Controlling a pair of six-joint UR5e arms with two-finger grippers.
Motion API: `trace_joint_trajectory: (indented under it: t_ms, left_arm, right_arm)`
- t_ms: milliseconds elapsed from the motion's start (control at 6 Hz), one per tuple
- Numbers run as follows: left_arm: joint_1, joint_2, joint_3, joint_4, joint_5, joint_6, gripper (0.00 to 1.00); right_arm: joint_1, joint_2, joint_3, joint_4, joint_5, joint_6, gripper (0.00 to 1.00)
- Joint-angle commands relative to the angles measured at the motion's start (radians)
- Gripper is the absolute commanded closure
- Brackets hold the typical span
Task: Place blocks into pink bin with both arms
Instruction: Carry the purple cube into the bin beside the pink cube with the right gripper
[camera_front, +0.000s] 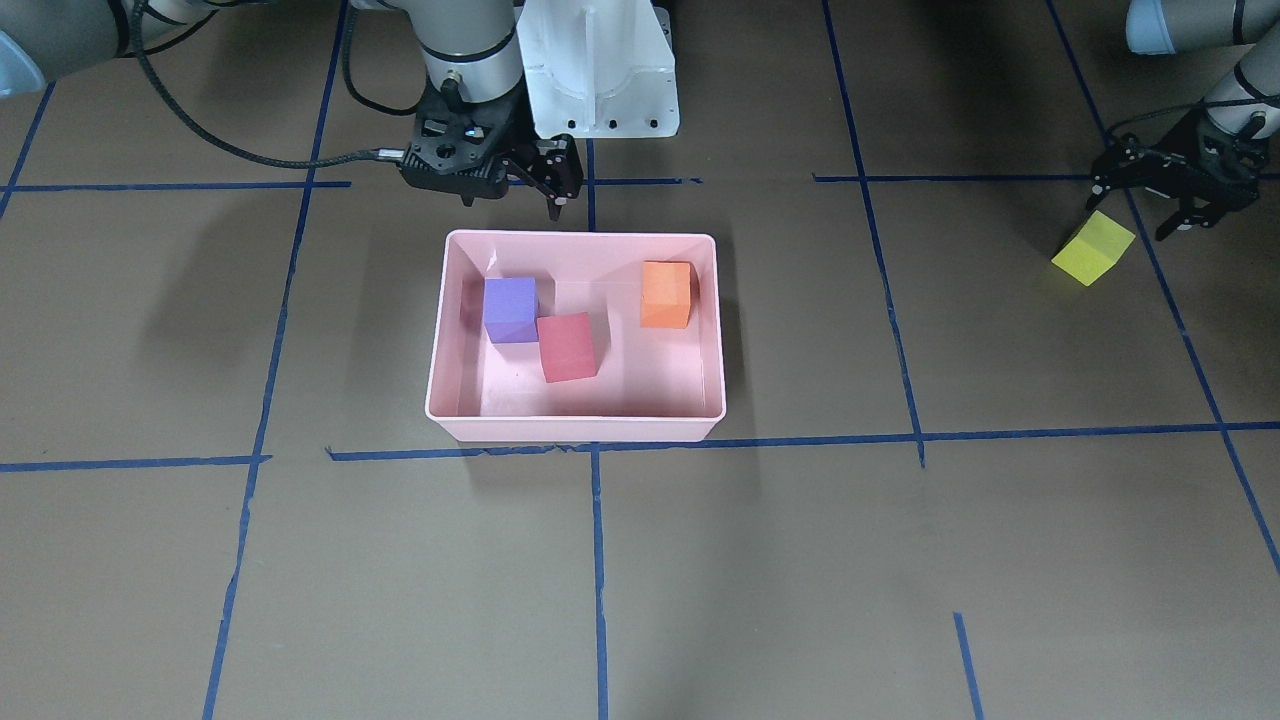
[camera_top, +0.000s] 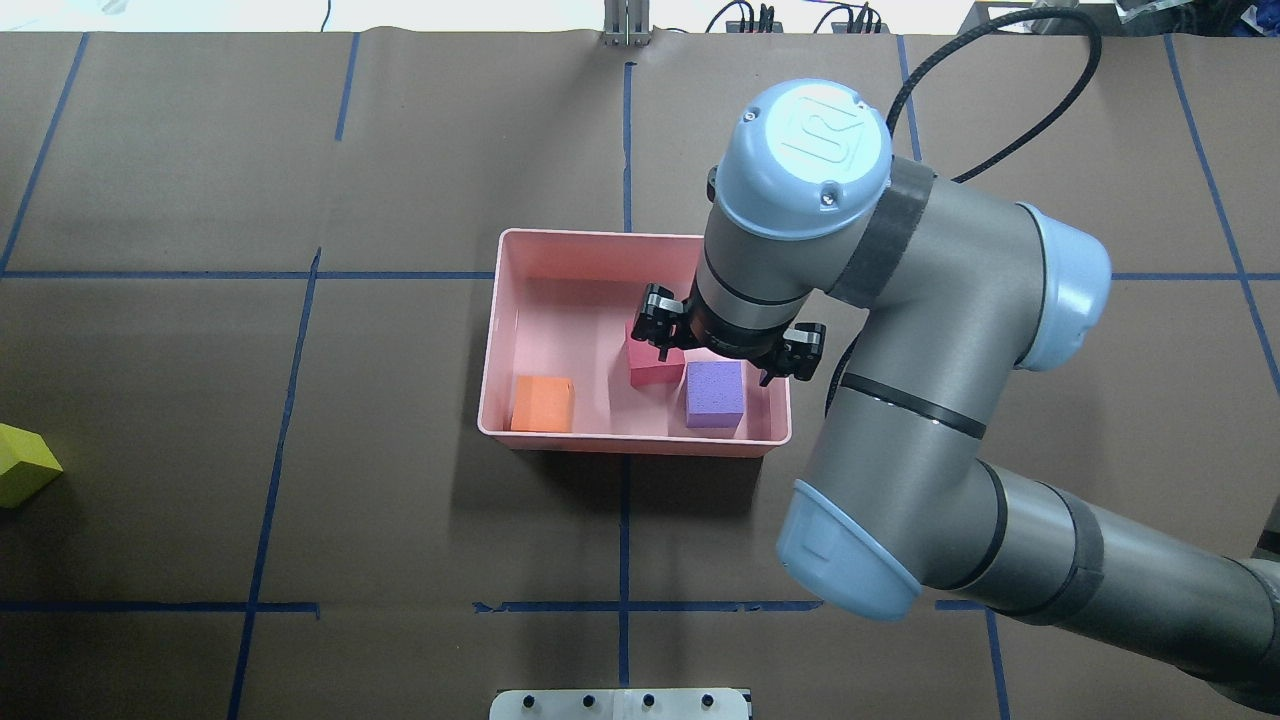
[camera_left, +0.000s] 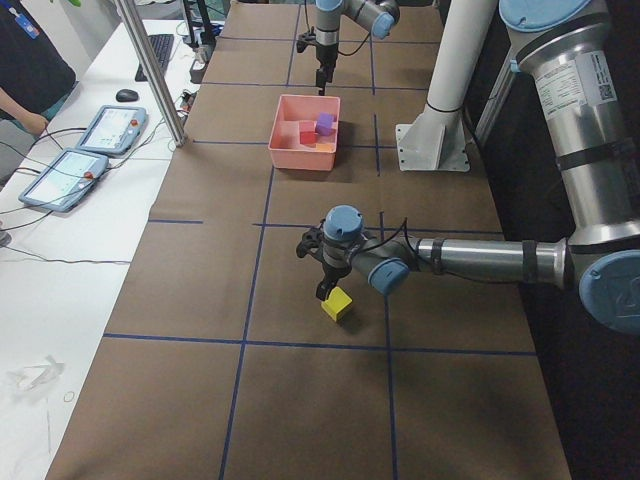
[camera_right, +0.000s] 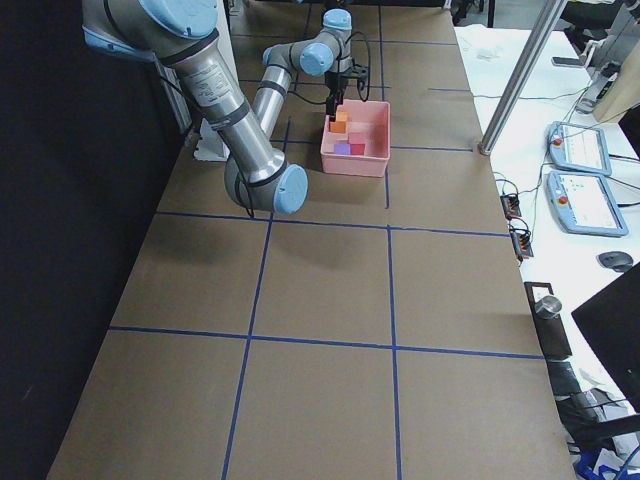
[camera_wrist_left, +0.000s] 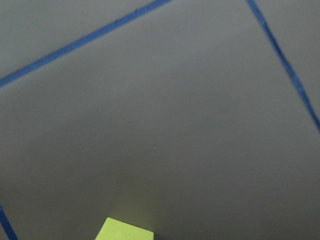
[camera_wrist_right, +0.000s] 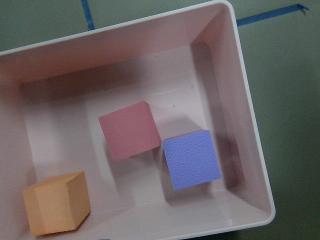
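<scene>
The pink bin sits mid-table and holds the purple block, the red-pink block and the orange block. My right gripper hovers above the bin's robot-side rim, open and empty. The right wrist view looks down on the three blocks, with purple next to red-pink. The yellow block lies tilted on the table far from the bin. My left gripper is just above and beside it, open and not holding it. Only the yellow block's top edge shows in the left wrist view.
The white pedestal stands just behind the bin. Blue tape lines grid the brown table. In the exterior left view a side table holds tablets, with a metal post at its edge. My right arm overhangs the bin's right side.
</scene>
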Motion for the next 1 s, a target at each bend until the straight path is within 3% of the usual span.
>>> trace_joint_trajectory:
  t_ms: [0, 833]
  left_arm:
    - [0.005, -0.001, 0.058, -0.085, 0.027, -0.039, 0.0]
    - [0.048, -0.004, 0.067, -0.102, 0.024, -0.091, 0.0]
  right_arm:
    - [0.001, -0.023, 0.011, 0.0, 0.002, -0.007, 0.0]
    - [0.001, -0.048, 0.012, 0.004, 0.002, -0.011, 0.0]
